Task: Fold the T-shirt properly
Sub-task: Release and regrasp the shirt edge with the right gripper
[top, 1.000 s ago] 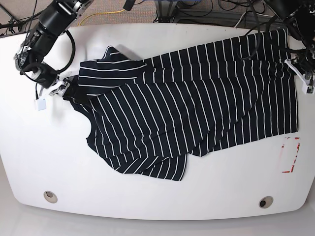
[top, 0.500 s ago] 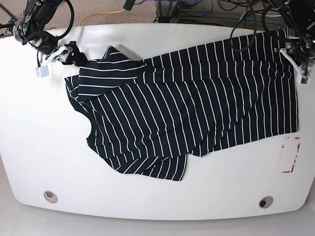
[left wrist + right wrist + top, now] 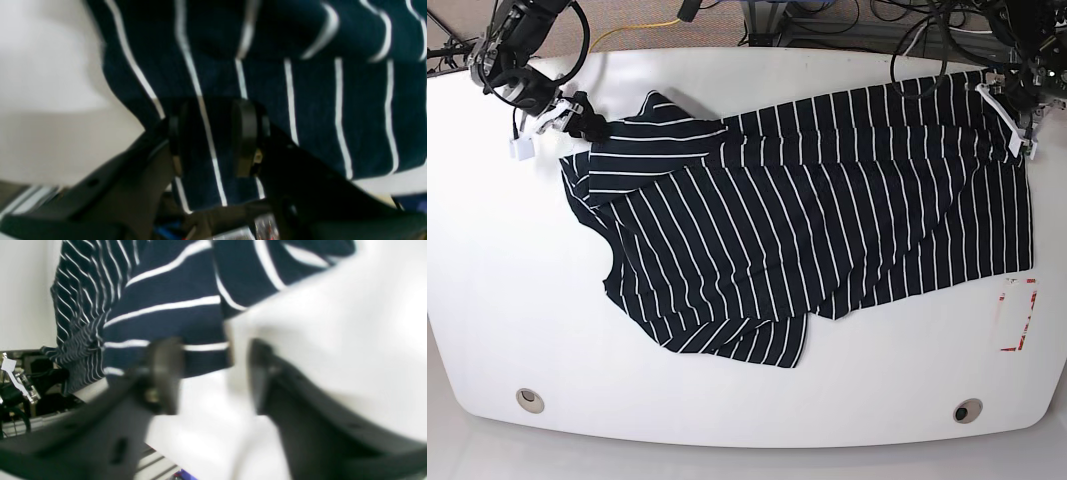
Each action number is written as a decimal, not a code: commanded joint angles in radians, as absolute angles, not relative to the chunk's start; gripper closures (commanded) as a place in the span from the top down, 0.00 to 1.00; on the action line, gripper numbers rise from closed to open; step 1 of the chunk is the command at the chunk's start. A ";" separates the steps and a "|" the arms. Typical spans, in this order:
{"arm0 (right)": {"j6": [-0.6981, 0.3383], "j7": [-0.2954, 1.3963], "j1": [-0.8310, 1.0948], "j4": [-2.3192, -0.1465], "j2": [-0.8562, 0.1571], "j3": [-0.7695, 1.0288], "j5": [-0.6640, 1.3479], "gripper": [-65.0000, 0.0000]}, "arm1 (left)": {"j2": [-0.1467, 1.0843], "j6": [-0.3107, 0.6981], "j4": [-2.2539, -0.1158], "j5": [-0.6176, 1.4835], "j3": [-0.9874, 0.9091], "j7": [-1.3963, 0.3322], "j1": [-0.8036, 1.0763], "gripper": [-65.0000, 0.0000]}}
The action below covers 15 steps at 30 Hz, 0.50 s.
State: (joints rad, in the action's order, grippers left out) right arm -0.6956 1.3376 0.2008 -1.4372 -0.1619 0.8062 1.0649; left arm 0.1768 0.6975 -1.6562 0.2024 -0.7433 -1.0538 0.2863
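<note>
Right jaws: my right gripper (image 3: 575, 112) sits near the far left corner of the bench (image 3: 507, 300), at the sleeve end of the T-shirt (image 3: 827, 220). In the right wrist view the two fingers (image 3: 165, 373) stand apart with a fold of striped cloth reaching in between them from one side; the view is blurred, and I cannot tell whether they have pinched the cloth or only straddle it.
Small white tag: a white block (image 3: 520, 149) hangs just beside my right jaws, over the bare bench top.
T-shirt: dark navy with thin white stripes, it lies spread across the middle of the bench, from the far left corner region to the right edge. One sleeve is bunched at the far left; the other sleeve lies folded toward the near edge, left of centre. The hem runs along the right side.
Red-and-white marking: a small label (image 3: 1017, 315) lies flat on the bench near the right edge, just beside the hem's near corner.
Left jaws: my left gripper (image 3: 213, 143) is at the far right corner, partly closed, with the shirt's striped hem edge lying between the two pads (image 3: 245, 140); it does not have hold of that cloth.
</note>
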 commanded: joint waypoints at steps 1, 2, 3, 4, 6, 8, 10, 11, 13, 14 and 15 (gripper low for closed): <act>-0.698 1.328 0.193 -1.455 -0.166 0.806 1.099 0.18 | 0.186 0.698 -1.650 0.186 -0.746 -1.050 0.295 0.29; -0.698 1.328 0.200 -1.455 -0.166 0.806 1.102 0.11 | 0.186 0.698 -1.650 0.186 -0.746 -1.050 0.295 0.29; -0.698 1.328 0.205 -1.455 -0.166 0.806 1.104 0.02 | 0.188 0.698 -1.650 0.186 -0.746 -1.050 0.295 0.29; -0.698 1.328 0.206 -1.458 -0.168 0.806 1.104 0.00 | 0.188 0.698 -1.650 0.186 -0.746 -1.050 0.295 0.29; -0.698 1.331 0.209 -1.491 -0.168 0.806 1.104 0.00 | 0.200 0.698 -1.649 0.186 -0.743 -1.050 0.295 0.29; -0.698 1.353 0.214 -1.538 -0.165 0.809 1.107 0.00 | 0.205 0.698 -1.647 0.186 -0.743 -1.050 0.295 0.29; -0.698 1.376 0.222 -1.578 -0.165 0.817 1.144 0.00 | 0.205 0.698 -1.647 0.186 -0.743 -1.050 0.295 0.29; -0.698 1.377 0.239 -1.596 -0.165 0.817 1.178 0.00 | 0.206 0.698 -1.647 0.186 -0.743 -1.050 0.295 0.29; -0.698 1.377 0.255 -1.623 -0.170 0.817 1.248 0.00 | 0.206 0.698 -1.647 0.186 -0.743 -1.050 0.295 0.29; -0.698 1.377 0.259 -1.635 -0.171 0.812 1.271 0.00 | 0.206 0.698 -1.647 0.185 -0.743 -1.050 0.295 0.29; -0.698 1.377 0.259 -1.649 -0.174 0.808 1.288 0.00 | 0.206 0.698 -1.647 0.177 -0.743 -1.050 0.295 0.29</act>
State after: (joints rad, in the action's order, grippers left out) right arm -0.6926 1.3865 0.2550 -1.6058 -0.1543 0.8104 1.2430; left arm 0.1925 0.6975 -1.6424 0.2035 -0.7410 -1.0306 0.2886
